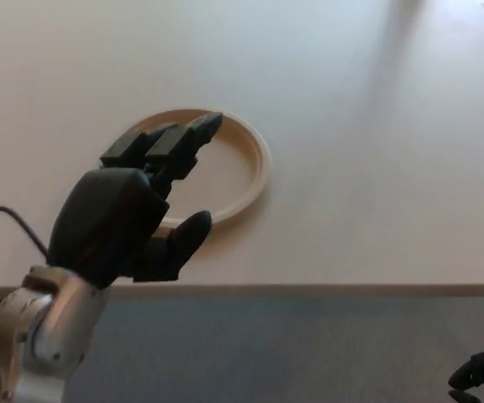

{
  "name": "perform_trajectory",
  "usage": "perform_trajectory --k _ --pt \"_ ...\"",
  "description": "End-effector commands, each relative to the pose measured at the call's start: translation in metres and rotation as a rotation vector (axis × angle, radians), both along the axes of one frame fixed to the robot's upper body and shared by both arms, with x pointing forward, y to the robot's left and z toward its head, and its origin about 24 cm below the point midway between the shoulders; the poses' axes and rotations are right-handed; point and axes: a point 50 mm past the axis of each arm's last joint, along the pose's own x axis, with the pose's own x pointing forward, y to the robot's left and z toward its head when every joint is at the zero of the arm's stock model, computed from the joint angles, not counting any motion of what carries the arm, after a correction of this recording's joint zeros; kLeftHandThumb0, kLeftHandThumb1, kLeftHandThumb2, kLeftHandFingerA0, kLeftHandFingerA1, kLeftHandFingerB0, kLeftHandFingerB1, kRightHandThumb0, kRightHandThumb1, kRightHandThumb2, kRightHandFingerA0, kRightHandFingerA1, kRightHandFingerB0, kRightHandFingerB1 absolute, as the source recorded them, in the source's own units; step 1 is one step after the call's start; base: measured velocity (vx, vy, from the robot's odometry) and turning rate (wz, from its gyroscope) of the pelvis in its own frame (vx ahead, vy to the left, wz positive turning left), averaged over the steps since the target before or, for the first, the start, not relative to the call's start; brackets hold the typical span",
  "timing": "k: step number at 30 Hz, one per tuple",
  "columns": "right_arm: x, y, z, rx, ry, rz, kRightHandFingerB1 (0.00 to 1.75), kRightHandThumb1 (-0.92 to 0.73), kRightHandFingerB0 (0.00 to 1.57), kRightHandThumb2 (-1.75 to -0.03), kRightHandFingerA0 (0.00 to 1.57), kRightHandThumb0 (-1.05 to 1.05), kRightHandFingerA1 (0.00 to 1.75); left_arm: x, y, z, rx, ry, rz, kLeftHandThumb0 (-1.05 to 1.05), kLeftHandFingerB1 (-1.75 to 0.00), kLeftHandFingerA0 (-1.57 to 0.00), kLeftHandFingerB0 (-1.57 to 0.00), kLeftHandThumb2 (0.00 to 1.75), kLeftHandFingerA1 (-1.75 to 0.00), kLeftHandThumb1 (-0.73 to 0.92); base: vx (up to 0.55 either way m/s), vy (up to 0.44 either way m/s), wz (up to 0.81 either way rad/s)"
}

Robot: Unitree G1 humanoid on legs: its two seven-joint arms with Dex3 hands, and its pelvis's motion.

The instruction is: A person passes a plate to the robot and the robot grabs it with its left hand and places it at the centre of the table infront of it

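The two thick fingers point(168, 144) of the left hand point(128, 214) were stretched out straight and side by side, and the thumb point(179, 242) stuck out below them with a wide gap in between, so the hand was open and held nothing. In the head view, this black hand was raised in front of the camera, over the near edge of the table point(368, 151), with its fingertips covering the left part of the plate point(250, 164). The plate was round and pale, about the same colour as the table. It lay flat on the table, closer to the near edge than to the far one, and a bit left of the middle. A thin black cable point(7, 225) curved up beside the silver wrist. The right hand point(481, 379) showed only a little in the bottom right corner, below the table edge, with its dark fingers curled in close together on nothing.
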Motion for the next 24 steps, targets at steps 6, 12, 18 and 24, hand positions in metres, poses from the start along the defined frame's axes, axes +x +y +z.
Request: perform_trajectory --k 6,12,18,24 --pt "-0.049 -0.010 -0.029 -0.003 0.123 -0.070 0.46 -0.81 0.32 -0.65 0.41 -0.74 0.59 -0.096 0.038 -0.005 -0.164 -0.076 -0.140 -0.35 -0.48 -0.01 0.00 1.11 -0.48 0.52 0.00 0.000 0.00" --pt "-0.069 -0.016 -0.038 -0.021 0.182 -0.088 0.45 -0.85 0.27 -0.65 0.30 -0.70 0.55 -0.124 0.047 -0.038 -0.221 0.094 -0.087 -0.83 -0.29 -0.28 -0.20 0.75 -0.36 0.91 0.00 0.000 0.00" --pt "-0.071 -0.017 -0.039 -0.001 0.179 -0.124 0.45 -0.84 0.25 -0.64 0.29 -0.71 0.56 -0.119 0.069 -0.081 -0.145 0.275 0.057 -0.90 -0.35 -0.47 -0.35 0.79 -0.41 0.91 0.00 0.000 0.00" --pt "-0.062 -0.014 -0.035 -0.020 0.162 -0.100 0.45 -0.86 0.24 -0.65 0.28 -0.70 0.55 -0.099 0.116 -0.144 0.010 0.516 0.326 -0.87 -0.37 -0.47 -0.37 0.83 -0.45 0.86 0.00 0.000 0.00"
